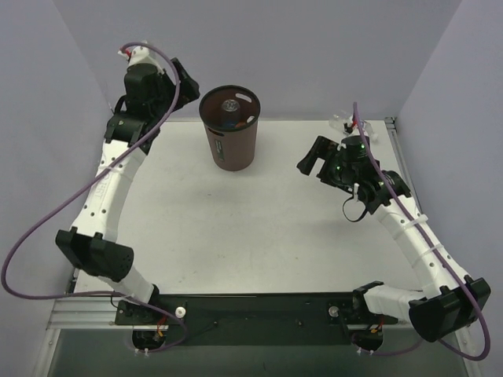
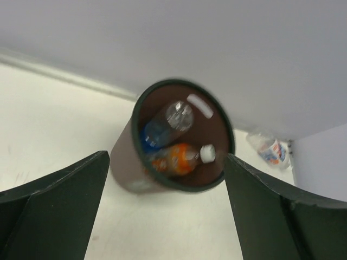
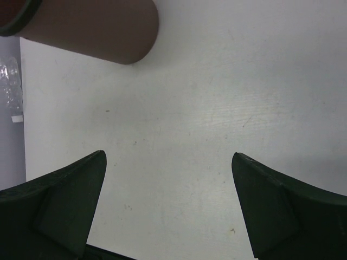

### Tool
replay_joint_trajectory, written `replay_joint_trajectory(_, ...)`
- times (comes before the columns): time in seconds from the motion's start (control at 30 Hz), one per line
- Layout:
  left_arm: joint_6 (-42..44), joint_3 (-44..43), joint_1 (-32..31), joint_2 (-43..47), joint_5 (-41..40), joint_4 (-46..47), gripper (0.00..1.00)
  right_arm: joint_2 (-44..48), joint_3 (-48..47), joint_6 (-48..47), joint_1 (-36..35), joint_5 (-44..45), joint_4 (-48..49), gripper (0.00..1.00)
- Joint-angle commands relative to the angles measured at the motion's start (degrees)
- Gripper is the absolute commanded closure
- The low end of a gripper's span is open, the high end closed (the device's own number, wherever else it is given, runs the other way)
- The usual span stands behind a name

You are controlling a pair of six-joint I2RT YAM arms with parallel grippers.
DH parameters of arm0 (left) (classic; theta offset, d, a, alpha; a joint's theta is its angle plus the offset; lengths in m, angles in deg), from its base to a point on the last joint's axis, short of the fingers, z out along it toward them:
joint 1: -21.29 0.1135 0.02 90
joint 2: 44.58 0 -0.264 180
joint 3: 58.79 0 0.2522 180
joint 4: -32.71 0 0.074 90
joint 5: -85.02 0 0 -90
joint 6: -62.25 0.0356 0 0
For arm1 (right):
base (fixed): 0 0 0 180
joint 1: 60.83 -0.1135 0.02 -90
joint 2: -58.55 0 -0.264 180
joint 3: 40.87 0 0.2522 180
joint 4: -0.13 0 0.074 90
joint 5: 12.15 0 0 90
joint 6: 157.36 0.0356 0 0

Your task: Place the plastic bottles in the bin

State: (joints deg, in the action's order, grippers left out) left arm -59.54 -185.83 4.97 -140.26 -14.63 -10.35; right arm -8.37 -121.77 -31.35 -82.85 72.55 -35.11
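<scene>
Bin (image 1: 232,149) stands upright at the far middle of the white table (image 1: 236,236). It contains two plastic bottles, the clear blue-labelled bottle (image 2: 162,127) and, touching it, the orange-tinted bottle (image 2: 176,158) with a white cap. The red-white-blue-labelled bottle (image 2: 269,150) lies on the table in the far right corner, well apart from the bin. Left gripper (image 1: 189,82), jaws spread wide and empty, hangs raised just left of the bin's rim. Right gripper (image 1: 312,159), jaws likewise wide and empty, hovers over bare table right of the bin.
</scene>
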Motion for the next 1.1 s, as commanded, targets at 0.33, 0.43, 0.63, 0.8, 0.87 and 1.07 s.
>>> replay_joint_trajectory(0.33, -1.35, 41.28, 3.31, 33.87, 4.91, -7.52, 0.03, -14.11, -12.22, 21.62, 9.8, 13.73, 3.28, 0.02)
replay_joint_trajectory(0.43, -3.44, 45.4, 3.48, 38.18, 4.38, -9.98, 0.03, -18.42, -14.69, 27.15, 12.52, 16.1, 4.6, 0.03)
replay_joint_trajectory(0.63, -9.77, 52.27, 3.75, 45.48, 5.78, -11.66, 0.03, -29.22, -21.01, 40.18, 19.99, 13.48, 4.95, 0.05)
replay_joint_trajectory(0.8, -10.92, 52.28, 3.84, 47.25, 5.87, -15.77, 0.03, -40.56, -29.8, 45.8, 21.93, 15.23, 5.13, 0.05)
replay_joint_trajectory(0.87, -10.75, 51.49, 3.92, 47.16, 5.17, -16.75, 0.03, -45.29, -32.96, 49.93, 23.5, 14.88, 5.13, 0.04)
replay_joint_trajectory(1.07, -10.13, 47.1, 3.92, 43.65, 2.71, -20.62, 0.03, -59.7, -44.28, 64.78, 25.18, 14.18, 5.65, 0.04)
